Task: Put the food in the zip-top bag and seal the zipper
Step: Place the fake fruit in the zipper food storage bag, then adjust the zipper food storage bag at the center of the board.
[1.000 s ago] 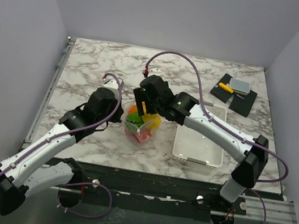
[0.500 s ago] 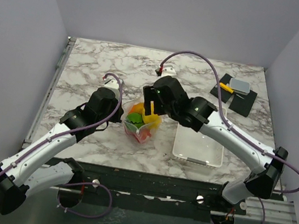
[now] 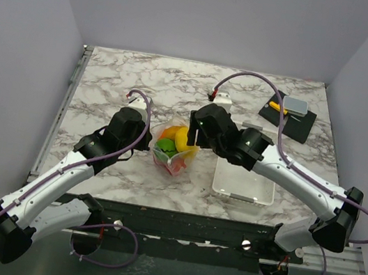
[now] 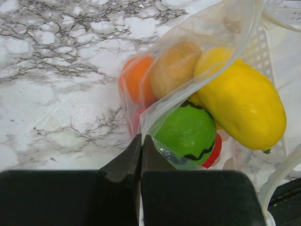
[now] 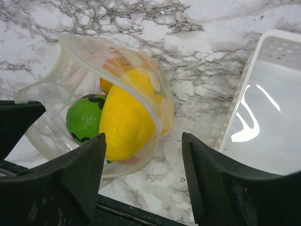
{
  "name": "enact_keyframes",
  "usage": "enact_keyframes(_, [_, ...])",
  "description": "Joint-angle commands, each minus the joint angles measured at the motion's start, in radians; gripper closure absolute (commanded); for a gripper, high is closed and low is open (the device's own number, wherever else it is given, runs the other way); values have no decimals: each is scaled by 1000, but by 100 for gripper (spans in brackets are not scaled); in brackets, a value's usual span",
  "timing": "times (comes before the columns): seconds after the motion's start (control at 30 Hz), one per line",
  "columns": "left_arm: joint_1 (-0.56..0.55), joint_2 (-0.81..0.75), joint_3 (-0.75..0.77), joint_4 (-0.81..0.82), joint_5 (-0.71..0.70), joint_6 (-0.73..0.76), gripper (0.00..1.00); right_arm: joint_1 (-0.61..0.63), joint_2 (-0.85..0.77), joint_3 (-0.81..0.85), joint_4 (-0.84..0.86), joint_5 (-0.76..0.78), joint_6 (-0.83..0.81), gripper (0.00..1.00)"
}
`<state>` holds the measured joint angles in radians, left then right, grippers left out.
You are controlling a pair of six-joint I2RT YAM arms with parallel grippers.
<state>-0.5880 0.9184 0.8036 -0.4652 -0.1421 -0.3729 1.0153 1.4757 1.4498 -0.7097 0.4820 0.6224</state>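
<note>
The clear zip-top bag (image 3: 174,151) lies on the marble between the two arms, its mouth gaping. The food is inside it: a big yellow fruit (image 4: 242,101), a green one with a black wavy line (image 4: 188,132), an orange one (image 4: 138,80), a tan one (image 4: 175,67) and a bit of red. My left gripper (image 4: 141,140) is shut on the bag's near edge, where the pale zipper (image 5: 129,89) strip starts. My right gripper (image 5: 143,143) hangs open just right of the bag, with nothing between its fingers.
A white slotted basket (image 3: 243,183) sits right of the bag, under the right forearm. Black mats with a grey box (image 3: 294,104) and a small yellow piece lie at the back right. A small white camera mount is on the right wrist.
My right gripper has drawn back to the right from over the bag's mouth, uncovering the yellow fruit, and its jaws have narrowed a little. The left arm has not moved.
</note>
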Motion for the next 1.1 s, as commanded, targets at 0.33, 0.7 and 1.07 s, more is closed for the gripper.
enact_keyframes(0.33, [6,-4,-16,0,22,9,100,8,50,-53,-13,69,152,44])
enact_keyframes(0.7, [5,11,-11,4,40,7,100,8,63,-23,0,45,135,99])
enact_keyframes(1.07, [4,14,171,-42,135,9,100,8,35,65,21,-15,13,99])
